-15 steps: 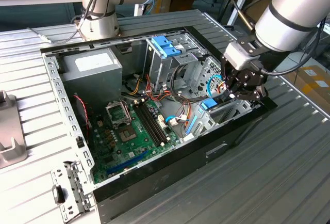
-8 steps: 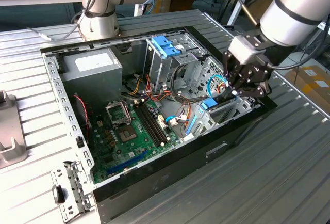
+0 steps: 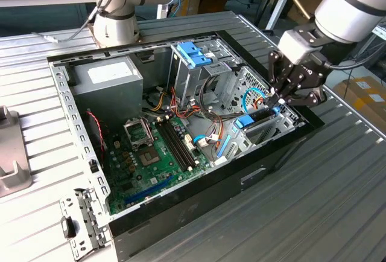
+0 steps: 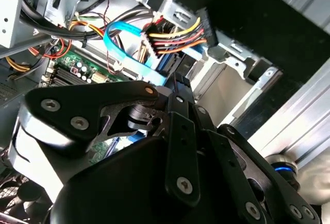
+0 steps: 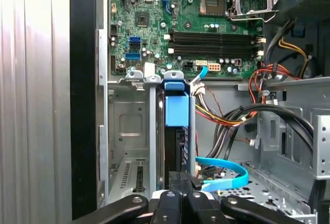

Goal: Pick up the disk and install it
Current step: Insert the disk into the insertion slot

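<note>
Disk, flat dark metal hard drive with blue plastic bracket (image 3: 258, 119) (image 5: 176, 126), is seen standing on edge in the drive bay at the open black computer case's (image 3: 199, 195) front corner, beside the green motherboard (image 3: 151, 153). Black tool (image 3: 278, 100) is shut at disk's cable end, over the ribbed grey metal worktop (image 3: 338, 189).

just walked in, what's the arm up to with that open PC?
The arm's black gripper is down at the drive bay of the open black computer case, closed at the cable end of the dark metal disk with a blue plastic bracket. The disk stands on edge in the grey metal bay beside the green motherboard.
</note>
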Robot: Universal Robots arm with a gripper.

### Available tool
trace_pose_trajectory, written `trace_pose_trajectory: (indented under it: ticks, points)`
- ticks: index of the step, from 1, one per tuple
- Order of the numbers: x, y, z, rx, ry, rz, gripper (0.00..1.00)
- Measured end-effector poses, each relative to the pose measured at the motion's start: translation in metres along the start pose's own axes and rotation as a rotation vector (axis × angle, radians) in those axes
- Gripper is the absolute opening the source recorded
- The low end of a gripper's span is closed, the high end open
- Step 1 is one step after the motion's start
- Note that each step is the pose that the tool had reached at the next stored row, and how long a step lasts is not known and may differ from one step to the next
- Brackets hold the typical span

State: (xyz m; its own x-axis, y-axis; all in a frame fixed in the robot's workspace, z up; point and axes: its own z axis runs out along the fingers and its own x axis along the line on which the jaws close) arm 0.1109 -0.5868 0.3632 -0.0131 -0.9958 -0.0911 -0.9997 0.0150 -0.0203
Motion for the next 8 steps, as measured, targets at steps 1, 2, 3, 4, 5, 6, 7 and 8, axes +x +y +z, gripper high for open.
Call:
trace_pose_trajectory:
  ticks: [1, 2, 3, 4, 5, 6, 7, 8]
  points:
    - [-0.0002, -0.0014, -0.0017, 0.0, 0.0001, 0.0, 0.1]
    - [-0.0003, -0.0028, -0.0033, 0.0, -0.0001, 0.0, 0.1]
    - [-0.0005, -0.0045, -0.0048, -0.0001, -0.0003, 0.0, 0.1]
    - [-0.0006, -0.006, -0.0062, -0.0001, -0.0002, 0.0, 0.1]
    - [-0.0009, -0.0076, -0.008, -0.0002, -0.0001, 0.0, 0.1]
    - [-0.0011, -0.0089, -0.0099, -0.0002, 0.0001, 0.0, 0.1]
    - [-0.0013, -0.0106, -0.0121, -0.0003, 0.0002, 0.0, 0.1]
    - [-0.0014, -0.0121, -0.0134, -0.0005, 0.0, 0.0, 0.1]
